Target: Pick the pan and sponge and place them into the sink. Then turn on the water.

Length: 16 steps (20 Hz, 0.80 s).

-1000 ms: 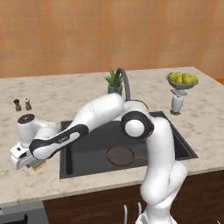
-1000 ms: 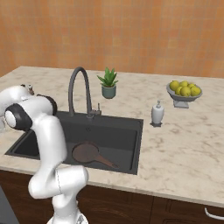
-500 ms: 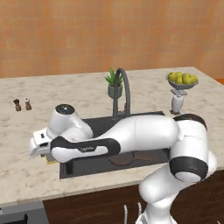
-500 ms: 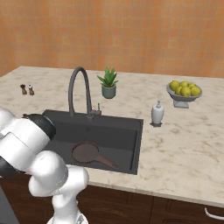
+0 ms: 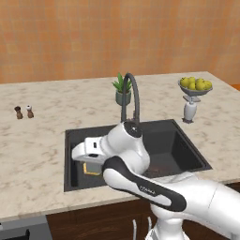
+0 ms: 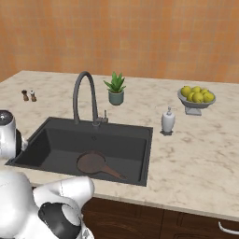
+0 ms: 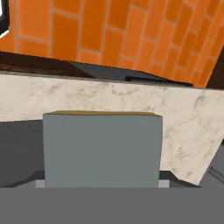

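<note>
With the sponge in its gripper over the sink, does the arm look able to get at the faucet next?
Probably yes. The gripper holds the sponge over the left of the sink, and the faucet stands just behind the basin with nothing between. The pan lies low inside, out of the way.

The white arm rises from the near edge of the bench, bends hard at a dark elbow joint and folds low and leftward, forearm nearly level. Its wrist sits over the left half of the sink [image 5: 187,145], and the hand [image 5: 89,161] hangs below it, pointing down toward the basin's left end. The sponge [image 7: 103,148] sits square between the fingers, grey-blue face toward the hand camera with a yellow edge at its far side; the jaws stand wide, spanning its width. In the right base view the arm's rounded white links bulk at the lower left.
</note>
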### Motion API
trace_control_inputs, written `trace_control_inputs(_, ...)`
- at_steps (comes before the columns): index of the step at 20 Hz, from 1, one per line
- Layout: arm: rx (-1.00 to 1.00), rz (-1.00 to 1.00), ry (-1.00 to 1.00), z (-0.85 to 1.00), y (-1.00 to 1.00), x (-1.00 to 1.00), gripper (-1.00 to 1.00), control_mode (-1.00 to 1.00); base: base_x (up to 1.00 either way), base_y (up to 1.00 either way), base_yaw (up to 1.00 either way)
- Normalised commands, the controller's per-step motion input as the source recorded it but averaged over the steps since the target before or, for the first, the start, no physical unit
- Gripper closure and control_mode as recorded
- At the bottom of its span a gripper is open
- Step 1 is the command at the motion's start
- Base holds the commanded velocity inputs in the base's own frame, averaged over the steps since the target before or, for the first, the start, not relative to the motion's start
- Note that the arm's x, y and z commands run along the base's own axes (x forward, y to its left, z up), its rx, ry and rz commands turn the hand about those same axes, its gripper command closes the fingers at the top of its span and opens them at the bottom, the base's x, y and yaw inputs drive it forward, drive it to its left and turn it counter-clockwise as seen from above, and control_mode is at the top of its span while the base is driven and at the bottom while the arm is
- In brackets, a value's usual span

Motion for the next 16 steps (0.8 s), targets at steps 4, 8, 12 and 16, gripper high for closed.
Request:
trace_control_inputs(4,0.0,-0.28,0.0,0.42,-1.0,-0.26,1.0,-1.0,0.0,0.0,0.0)
trace_control_inputs(8,0.0,-0.3,0.05,0.46,-1.0,-0.18,1.0,-1.0,0.0,0.0,0.0)
trace_control_inputs(12,0.01,-0.3,0.12,0.35,-1.0,-0.2,1.0,-1.0,0.0,0.0,0.0)
trace_control_inputs(16,0.05,-0.23,0.11,0.38,-1.0,-0.05,1.0,-1.0,0.0,0.0,0.0)
